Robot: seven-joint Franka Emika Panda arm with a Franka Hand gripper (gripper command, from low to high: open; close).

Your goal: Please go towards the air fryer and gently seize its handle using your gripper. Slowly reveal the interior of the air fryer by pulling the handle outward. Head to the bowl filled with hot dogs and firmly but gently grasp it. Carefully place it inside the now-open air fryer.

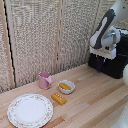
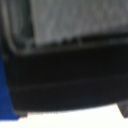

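**Gripper at the fryer front, drawer not yet out**

The wooden surface (image 1: 95,100) fills the lower part of the exterior view, and at its far end on that view's right sits the air fryer (image 1: 116,62), partly cut off by the frame edge. The white arm reaches down in front of it, and the gripper (image 1: 102,63) hangs right against the fryer's front. This looks like the first step: closing in on the handle, which I can't pick out here, hidden behind the arm. Whether the dark-blue fingers are clenched or parted, I cannot tell. The wrist view is only blurred black casing with a blue sliver at the edge.

Next, I'd judge: confirm a hold, then a slow straight pull outward.

Well apart, mid-surface, waits the bowl (image 1: 66,87) with the hot dogs (image 1: 65,86) inside.
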